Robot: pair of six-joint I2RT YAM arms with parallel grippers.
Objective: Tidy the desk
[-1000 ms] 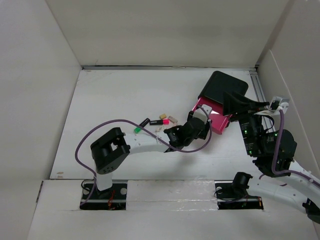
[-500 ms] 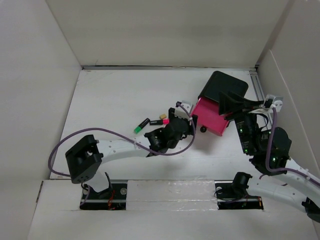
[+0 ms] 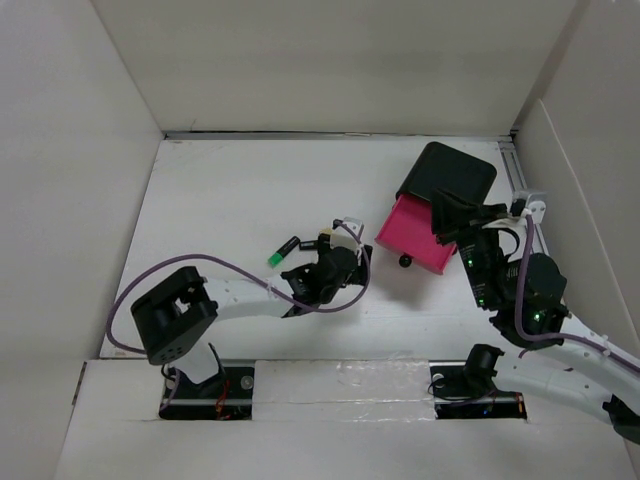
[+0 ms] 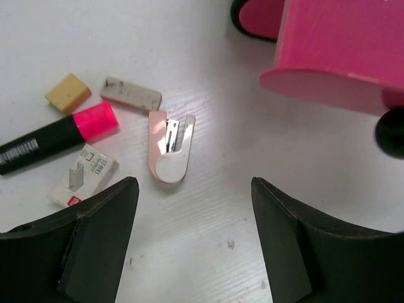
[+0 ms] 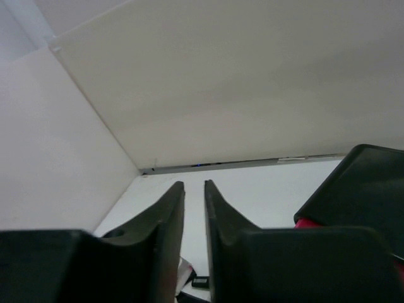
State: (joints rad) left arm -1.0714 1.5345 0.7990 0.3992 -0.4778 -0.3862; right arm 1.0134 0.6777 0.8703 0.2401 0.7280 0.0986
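My left gripper [image 4: 194, 235] hangs low over the desk [image 3: 220, 190], fingers wide apart and empty, aimed at the pink stapler [image 4: 170, 148] just ahead at 12 o'clock; I judge it my next pick. The highlighter [image 4: 58, 135], staple box [image 4: 83, 175], eraser [image 4: 131, 93] and yellow block [image 4: 67, 93] crowd its 9 to 11 o'clock. The open drawer [image 4: 341, 57] lies at 2 o'clock. My right gripper [image 5: 194, 196], nearly together on nothing, hovers by the black box [image 3: 455, 172] and could crowd a drop there.

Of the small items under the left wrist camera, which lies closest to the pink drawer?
The pale pink stapler, rightmost of the cluster; the highlighter, erasers and staple box lie farther left.
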